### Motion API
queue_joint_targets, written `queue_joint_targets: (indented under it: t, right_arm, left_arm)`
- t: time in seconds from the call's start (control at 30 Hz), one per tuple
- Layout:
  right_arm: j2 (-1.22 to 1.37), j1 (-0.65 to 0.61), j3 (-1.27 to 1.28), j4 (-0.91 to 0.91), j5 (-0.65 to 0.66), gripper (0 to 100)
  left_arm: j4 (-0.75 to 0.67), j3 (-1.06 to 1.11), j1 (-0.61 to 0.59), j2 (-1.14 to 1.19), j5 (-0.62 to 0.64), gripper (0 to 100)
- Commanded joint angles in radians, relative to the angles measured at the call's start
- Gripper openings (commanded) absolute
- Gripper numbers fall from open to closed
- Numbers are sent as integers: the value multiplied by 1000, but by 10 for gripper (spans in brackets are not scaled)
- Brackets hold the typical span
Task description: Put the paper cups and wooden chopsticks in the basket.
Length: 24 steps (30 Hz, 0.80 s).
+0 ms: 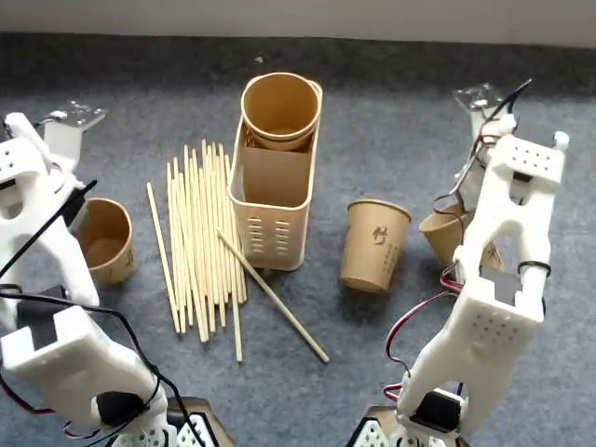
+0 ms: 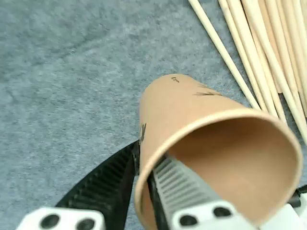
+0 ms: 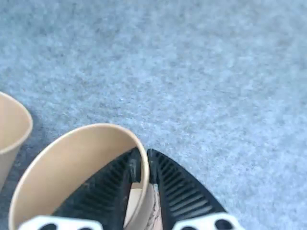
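The picking up of cups was judged to be the step in hand. The left tool (image 2: 149, 155) was closed on the wall of a brown paper cup (image 2: 192, 110), one finger inside and one outside. This cup was seen at 9 o'clock from the beige slotted plastic basket (image 1: 270, 233), beyond the pale wooden chopsticks (image 1: 200, 242) lying on the grey surface (image 1: 391, 121). The right tool (image 3: 142, 153) was closed on the rim of a second brown paper cup (image 3: 62, 177), at 3 o'clock from the basket. Stacked paper cups (image 1: 281, 110) were already lodged in the basket's 12 o'clock compartment. Next, each held cup would have to be lifted and carried over the basket.
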Motion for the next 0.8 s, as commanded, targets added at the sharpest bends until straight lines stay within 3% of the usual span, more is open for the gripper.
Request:
queue_joint_targets:
  t: [0.0, 0.2, 0.4, 0.53, 0.77]
  right_arm:
    - [-82, 22, -202, 145, -68, 7]
    - [-87, 22, -358, 255, -203, 7]
    - [-88, 50, -501, 255, -396, 6]
    - [-88, 42, -605, 255, -528, 6]
    - [-88, -21, -777, 255, -589, 6]
  left_arm:
    - [5, -163, -12, -148, 21, 5]
    - [6, -303, 117, -303, 124, 5]
    - [-3, -504, 498, -358, 327, 4]
    - [-92, -645, 713, -297, 470, 4]
    - [-121, -774, 814, -48, 562, 4]
